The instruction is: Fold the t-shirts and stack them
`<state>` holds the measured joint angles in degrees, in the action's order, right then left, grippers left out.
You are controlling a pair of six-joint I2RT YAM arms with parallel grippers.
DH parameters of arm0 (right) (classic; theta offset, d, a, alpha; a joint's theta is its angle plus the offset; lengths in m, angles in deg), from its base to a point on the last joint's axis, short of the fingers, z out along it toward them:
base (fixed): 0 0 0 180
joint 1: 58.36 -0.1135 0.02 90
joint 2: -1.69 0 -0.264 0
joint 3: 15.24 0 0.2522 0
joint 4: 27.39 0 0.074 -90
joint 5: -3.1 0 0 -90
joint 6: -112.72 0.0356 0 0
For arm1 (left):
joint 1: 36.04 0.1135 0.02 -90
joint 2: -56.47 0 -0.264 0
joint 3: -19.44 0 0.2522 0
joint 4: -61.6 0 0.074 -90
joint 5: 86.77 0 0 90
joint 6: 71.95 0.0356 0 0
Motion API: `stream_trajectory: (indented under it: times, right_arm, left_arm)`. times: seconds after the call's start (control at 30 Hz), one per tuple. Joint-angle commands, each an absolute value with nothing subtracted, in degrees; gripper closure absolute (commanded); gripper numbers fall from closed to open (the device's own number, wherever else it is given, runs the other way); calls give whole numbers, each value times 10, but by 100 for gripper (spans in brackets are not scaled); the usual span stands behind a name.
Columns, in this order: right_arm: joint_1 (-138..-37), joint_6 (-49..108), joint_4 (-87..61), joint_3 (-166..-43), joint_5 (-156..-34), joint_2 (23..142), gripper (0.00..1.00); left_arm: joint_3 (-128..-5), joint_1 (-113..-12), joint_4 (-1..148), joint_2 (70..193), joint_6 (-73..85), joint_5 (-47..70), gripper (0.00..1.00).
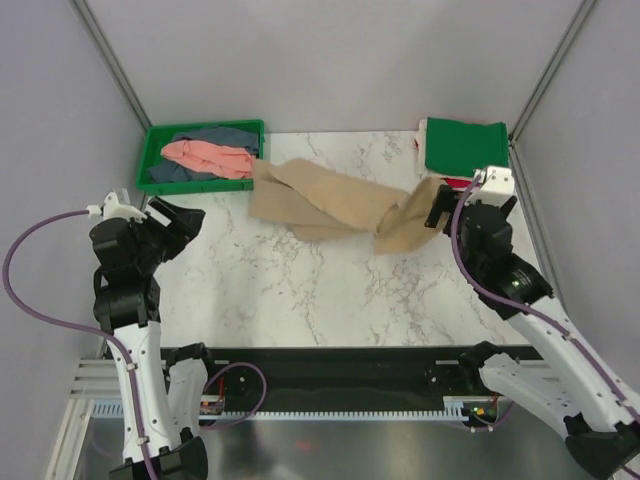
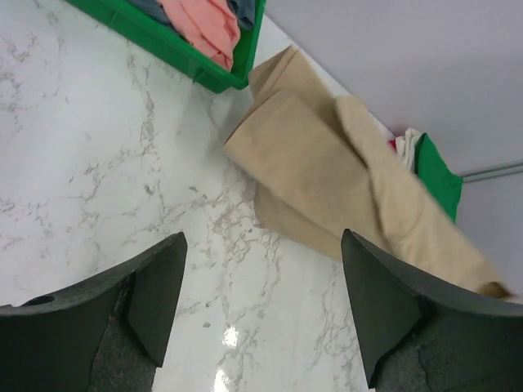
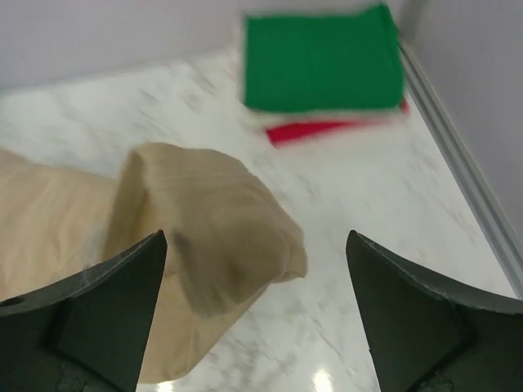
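A tan t-shirt [image 1: 330,205] lies stretched in rumpled folds across the back of the marble table, from the green tray [image 1: 150,160] to my right gripper [image 1: 450,205]. That gripper [image 3: 257,237] is open. The shirt's bunched end [image 3: 204,237] sits blurred below and between its fingers, gripped by neither. A salmon t-shirt [image 1: 210,155] and a grey-blue one [image 1: 215,135] fill the tray. A folded dark green t-shirt [image 3: 323,61] rests on a red one [image 3: 315,131] at the back right corner. My left gripper [image 1: 175,225] hovers open over bare table [image 2: 263,237], short of the tan shirt [image 2: 319,171].
The tray's corner [image 2: 221,77] touches the tan shirt's left end. Grey walls and metal posts close in the back and both sides. A rail [image 3: 466,188] runs along the table's right edge beside the folded stack.
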<state>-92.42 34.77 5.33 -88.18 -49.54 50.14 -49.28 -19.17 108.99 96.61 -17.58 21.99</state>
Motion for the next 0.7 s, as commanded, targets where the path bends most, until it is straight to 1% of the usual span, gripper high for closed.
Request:
stream_trajectory:
  times: [0.0,0.03,0.07,0.1,0.17,0.23,0.3,0.33,0.37,0.4,0.43,0.47,0.5,0.57,0.6,0.67]
  right_arm:
    - [-789,506,111,-753,-511,497,2]
    - [-751,519,115,-724,-548,486,2]
    - [-693,535,114,-717,-611,480,2]
    - [-673,536,112,-716,-636,475,2]
    - [-664,524,91,-736,-680,466,2]
    - [-664,514,66,-771,-774,488,2]
    - [-692,521,48,-794,-845,519,2]
    - [-715,519,36,-809,-852,555,2]
    - [-782,515,28,-820,-847,579,2]
    - [-820,497,20,-849,-831,637,2]
    - [-855,486,20,-867,-803,671,2]
    - [-899,479,20,-888,-802,706,2]
    - [-910,474,18,-930,-810,776,2]
    - [-925,464,10,-975,-849,847,7]
    - [-927,458,9,-1029,-857,918,9]
    - [-931,444,21,-1090,-867,987,16]
  left_arm:
    - [-462,-191,1114,933,-130,227,16]
    - [-458,-191,1115,931,-124,226,16]
    - [-456,-191,1119,931,-111,224,16]
    - [-459,-191,1124,933,-103,223,16]
    - [-467,-191,1148,941,-72,221,17]
    - [-471,-196,1163,936,-55,200,18]
    - [-457,-205,1163,920,-56,191,17]
    - [-449,-203,1159,915,-57,184,17]
    - [-442,-203,1156,911,-58,181,17]
    - [-429,-204,1154,907,-59,177,17]
    - [-426,-204,1154,907,-61,177,17]
    - [-424,-204,1149,907,-61,179,17]
    - [-421,-204,1146,909,-61,182,17]
    - [-419,-204,1138,916,-62,190,18]
    - [-418,-205,1136,921,-62,194,18]
    - [-416,-204,1134,925,-61,205,20]
